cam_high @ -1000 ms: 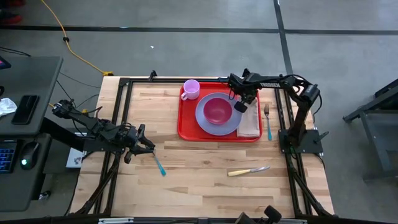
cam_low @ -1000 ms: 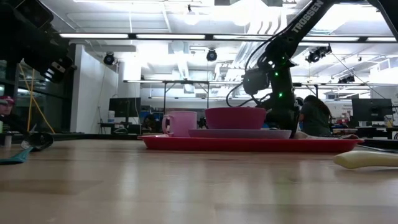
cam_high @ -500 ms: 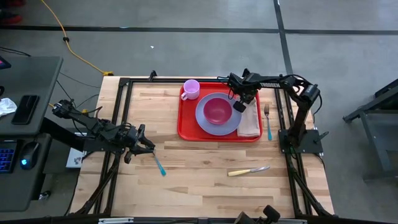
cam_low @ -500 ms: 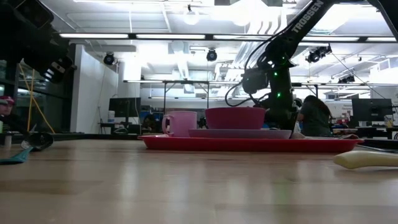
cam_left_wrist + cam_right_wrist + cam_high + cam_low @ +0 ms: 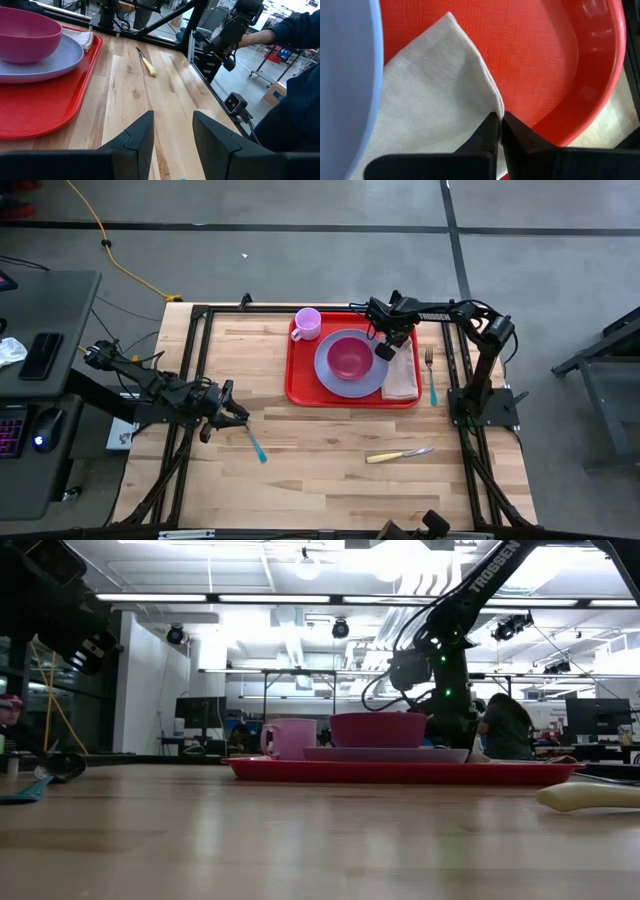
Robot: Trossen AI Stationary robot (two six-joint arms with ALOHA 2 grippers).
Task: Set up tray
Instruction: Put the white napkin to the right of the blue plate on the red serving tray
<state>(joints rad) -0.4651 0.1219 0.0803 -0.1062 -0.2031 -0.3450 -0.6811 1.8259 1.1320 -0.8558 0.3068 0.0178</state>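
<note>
The red tray lies at the table's far middle. On it stand a pink cup and a lavender plate with a magenta bowl. A tan napkin lies along the tray's right side. My right gripper points steeply down at the napkin's far end, beside the plate, and is shut on the napkin. My left gripper stands open near the table's left edge with nothing between its fingers. A teal-handled spoon lies just in front of it. My right gripper pinches the napkin's edge between its two fingertips, a little way from the napkin's corner. The fingers come from above, pointing steeply down. The rest of the napkin lies flat on the tray, one side tucked under the plate's rim.
A teal-handled fork lies on the wood right of the tray. A yellow-handled knife lies toward the near right. Black frame rails border the table. A person's blue sleeve shows beyond the table's near side.
</note>
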